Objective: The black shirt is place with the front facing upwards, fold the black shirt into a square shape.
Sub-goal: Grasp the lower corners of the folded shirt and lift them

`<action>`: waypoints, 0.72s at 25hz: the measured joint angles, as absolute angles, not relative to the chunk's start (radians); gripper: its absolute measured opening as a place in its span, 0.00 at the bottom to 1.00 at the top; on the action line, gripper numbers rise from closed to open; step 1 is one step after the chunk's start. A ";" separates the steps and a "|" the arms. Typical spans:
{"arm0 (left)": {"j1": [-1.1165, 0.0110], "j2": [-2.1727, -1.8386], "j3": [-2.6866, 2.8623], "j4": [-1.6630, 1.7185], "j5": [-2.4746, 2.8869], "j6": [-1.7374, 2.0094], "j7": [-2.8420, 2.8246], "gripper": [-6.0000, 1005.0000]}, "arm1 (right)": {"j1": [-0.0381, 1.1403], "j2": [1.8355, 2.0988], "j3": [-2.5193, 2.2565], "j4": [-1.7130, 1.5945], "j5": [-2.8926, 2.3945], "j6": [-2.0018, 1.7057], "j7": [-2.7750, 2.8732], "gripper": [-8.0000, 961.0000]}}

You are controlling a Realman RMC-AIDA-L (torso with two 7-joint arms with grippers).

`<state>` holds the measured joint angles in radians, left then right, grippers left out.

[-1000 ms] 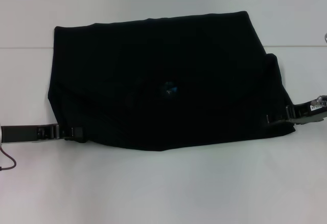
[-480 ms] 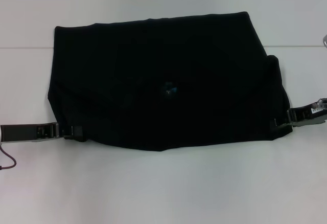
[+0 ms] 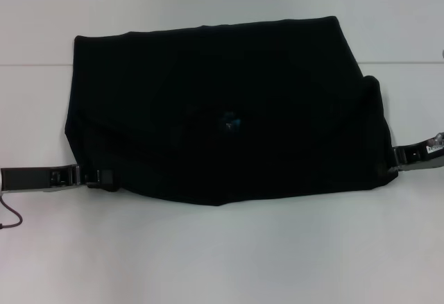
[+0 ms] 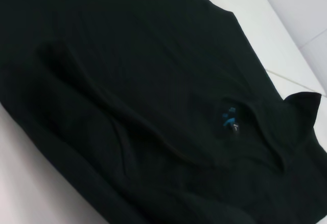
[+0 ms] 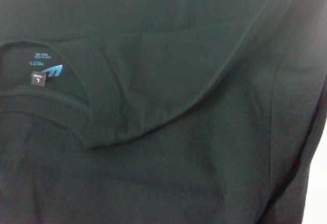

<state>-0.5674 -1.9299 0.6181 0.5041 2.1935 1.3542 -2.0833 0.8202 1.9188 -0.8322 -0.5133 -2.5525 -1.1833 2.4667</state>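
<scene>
Currently we are inspecting black shirt (image 3: 222, 110), lying folded on white table (image 3: 222, 248). Left gripper (image 3: 104, 178) and right gripper (image 3: 390, 167) at near corners; left closed on the shirt, right closing. Risk: uneven pull skewing fold.

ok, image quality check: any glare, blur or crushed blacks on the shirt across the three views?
Head view: the black shirt reads near-solid black with folds barely visible, and the table is evenly lit without glare. Left wrist view: soft, but folds and the blue neck label show. Right wrist view: sharpest, collar seams readable.
</scene>
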 joint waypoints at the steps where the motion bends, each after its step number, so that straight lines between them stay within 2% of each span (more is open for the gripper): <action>1: -0.569 -1.928 0.618 0.503 2.194 1.360 -2.088 0.04 | 0.820 1.916 -0.831 -0.515 -2.552 -1.195 2.465 0.13; 6: -0.583 -1.891 0.642 0.490 2.206 1.481 -2.121 0.04 | 0.818 1.886 -0.836 -0.527 -2.556 -1.321 2.434 0.05; 8: -0.584 -1.870 0.653 0.489 2.224 1.566 -2.139 0.04 | 0.808 1.867 -0.837 -0.530 -2.563 -1.423 2.392 0.05; 10: -0.583 -1.851 0.653 0.488 2.255 1.653 -2.150 0.04 | 0.792 1.859 -0.839 -0.536 -2.579 -1.523 2.342 0.05; 13: -0.578 -1.839 0.650 0.487 2.311 1.774 -2.165 0.04 | 0.750 1.872 -0.839 -0.565 -2.628 -1.664 2.259 0.05; 18: -0.565 -1.851 0.655 0.485 2.420 1.934 -2.180 0.04 | 0.694 1.918 -0.839 -0.588 -2.682 -1.754 2.165 0.05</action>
<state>-0.5654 -1.8510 0.6546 0.4853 2.4201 1.9341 -2.1795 0.6944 1.9181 -0.8392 -0.5884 -2.6821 -1.7542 2.1653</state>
